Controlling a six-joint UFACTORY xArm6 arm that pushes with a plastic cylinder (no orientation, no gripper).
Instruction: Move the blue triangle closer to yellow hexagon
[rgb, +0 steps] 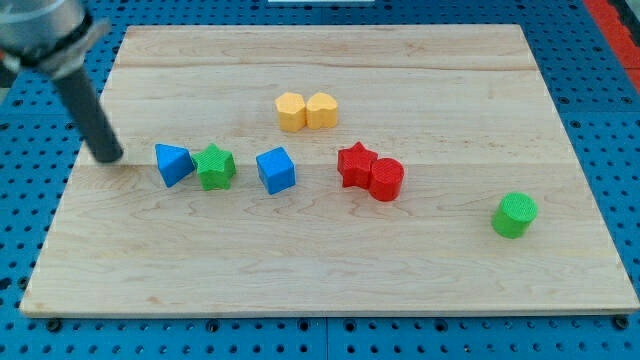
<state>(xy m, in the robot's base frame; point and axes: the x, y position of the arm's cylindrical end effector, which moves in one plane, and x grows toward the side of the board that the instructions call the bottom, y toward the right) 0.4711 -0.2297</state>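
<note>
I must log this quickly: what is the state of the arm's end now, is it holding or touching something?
My tip: a bare rod, nothing to open or close, holding nothing; it stands just off the view's left of the blue triangle, with a small gap.

You have the blue triangle (172, 163) lying flat at the view's left on the table (300, 260), one corner pointing toward the view's right. The yellow hexagon (290, 111) sits well apart from it, toward the view's top and right.
</note>
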